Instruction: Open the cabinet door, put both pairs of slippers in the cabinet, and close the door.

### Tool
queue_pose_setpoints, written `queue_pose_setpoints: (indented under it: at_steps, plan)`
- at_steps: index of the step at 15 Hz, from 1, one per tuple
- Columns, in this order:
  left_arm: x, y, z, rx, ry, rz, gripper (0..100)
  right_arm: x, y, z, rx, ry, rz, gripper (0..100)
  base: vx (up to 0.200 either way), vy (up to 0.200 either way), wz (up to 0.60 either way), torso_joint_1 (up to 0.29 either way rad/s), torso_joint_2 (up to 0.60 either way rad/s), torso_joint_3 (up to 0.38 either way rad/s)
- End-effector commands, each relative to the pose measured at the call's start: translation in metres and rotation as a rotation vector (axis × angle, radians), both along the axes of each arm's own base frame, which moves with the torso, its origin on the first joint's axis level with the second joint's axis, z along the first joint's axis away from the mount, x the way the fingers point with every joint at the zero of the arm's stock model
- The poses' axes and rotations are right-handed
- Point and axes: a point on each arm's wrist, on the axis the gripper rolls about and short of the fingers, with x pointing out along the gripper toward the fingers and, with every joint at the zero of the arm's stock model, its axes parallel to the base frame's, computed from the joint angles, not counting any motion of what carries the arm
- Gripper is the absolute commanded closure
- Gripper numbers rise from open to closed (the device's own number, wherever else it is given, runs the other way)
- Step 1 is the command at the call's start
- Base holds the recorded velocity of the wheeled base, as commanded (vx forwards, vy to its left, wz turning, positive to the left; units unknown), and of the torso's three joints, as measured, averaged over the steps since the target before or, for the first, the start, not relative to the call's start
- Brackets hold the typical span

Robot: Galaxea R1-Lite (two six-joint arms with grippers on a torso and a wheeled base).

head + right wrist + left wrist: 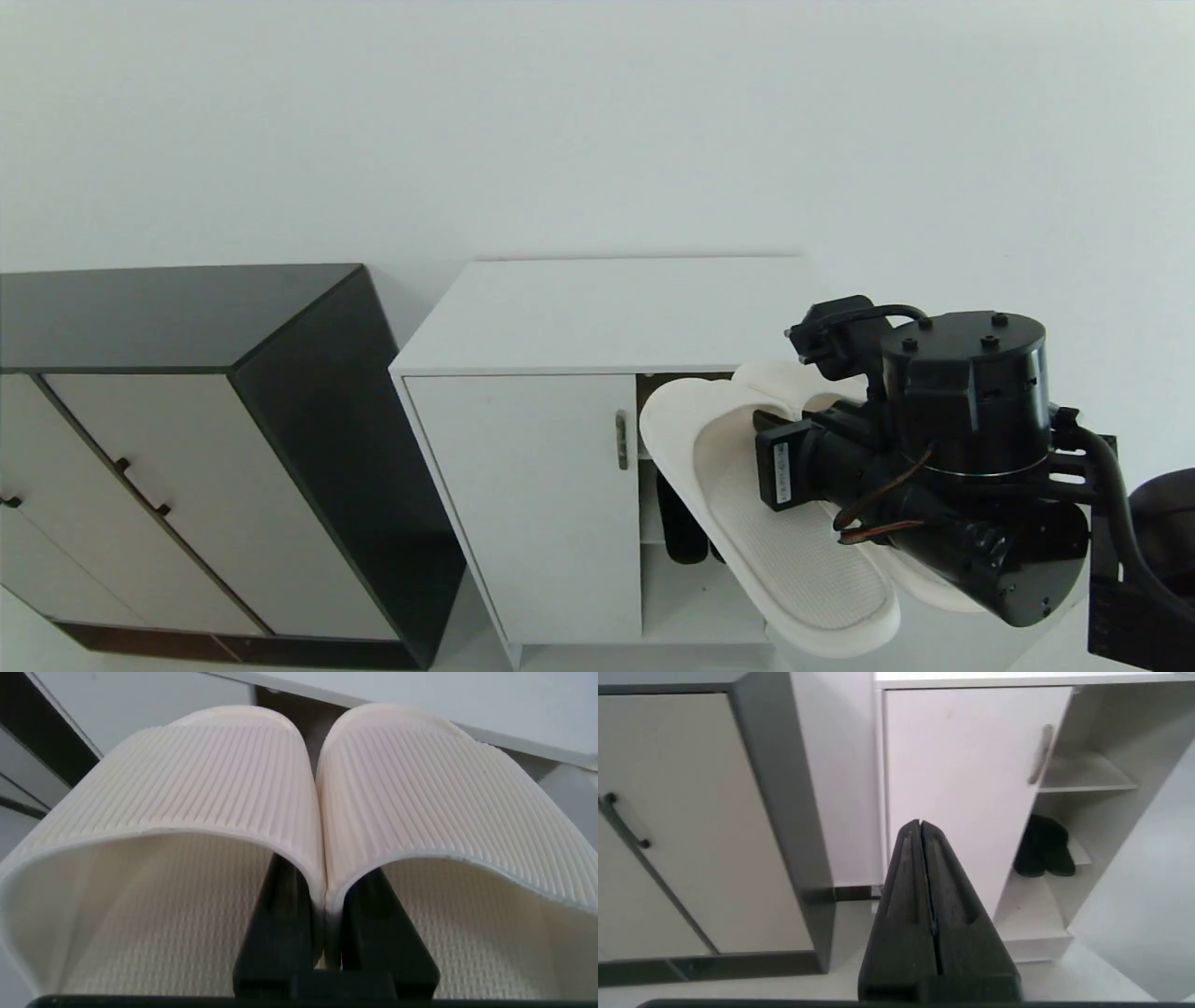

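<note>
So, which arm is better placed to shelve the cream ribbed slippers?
Right. The right gripper clamps the cream ribbed foam slippers before the open side of the white cabinet; the left gripper is shut and empty.

The right arm [971,467] is matte black, with a squat cylindrical housing [966,401] topped by small screws [999,319]. A black cable [892,311] loops beside the housing. A white label [782,471] and thin brown wires [882,504] sit below it. The left claw [921,831] has dark tapered fingers [901,891].
</note>
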Motion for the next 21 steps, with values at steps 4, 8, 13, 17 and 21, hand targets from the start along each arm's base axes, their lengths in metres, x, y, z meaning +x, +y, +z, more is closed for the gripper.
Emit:
queue_pose_setpoints:
  at_steps: [4, 8, 13, 17, 21]
  plan:
    - [0.000, 0.000, 0.000, 0.000, 0.000, 0.000, 100, 0.000, 0.001, -0.004, -0.001, -0.005, 0.002, 100, 0.000, 0.000, 0.00, 0.000, 0.00, 0.000]
    - [0.000, 0.000, 0.000, 0.000, 0.000, 0.000, 100, 0.001, 0.001, -0.006, -0.007, -0.004, 0.001, 100, 0.000, 0.000, 0.00, 0.000, 0.00, 0.000]
    - [0.000, 0.000, 0.000, -0.002, 0.000, 0.000, 100, 0.001, 0.001, -0.010, -0.021, -0.009, 0.010, 100, 0.000, 0.000, 0.00, 0.000, 0.00, 0.000]
    - [0.000, 0.000, 0.000, -0.002, -0.002, 0.000, 100, 0.003, 0.003, -0.014, -0.016, -0.014, 0.008, 100, 0.000, 0.000, 0.00, -0.012, 0.02, 0.015]
    - [0.000, 0.000, 0.000, -0.004, 0.000, 0.000, 100, 0.003, 0.004, -0.014, -0.016, -0.014, 0.008, 100, 0.000, 0.000, 0.00, -0.174, 0.42, 0.243]
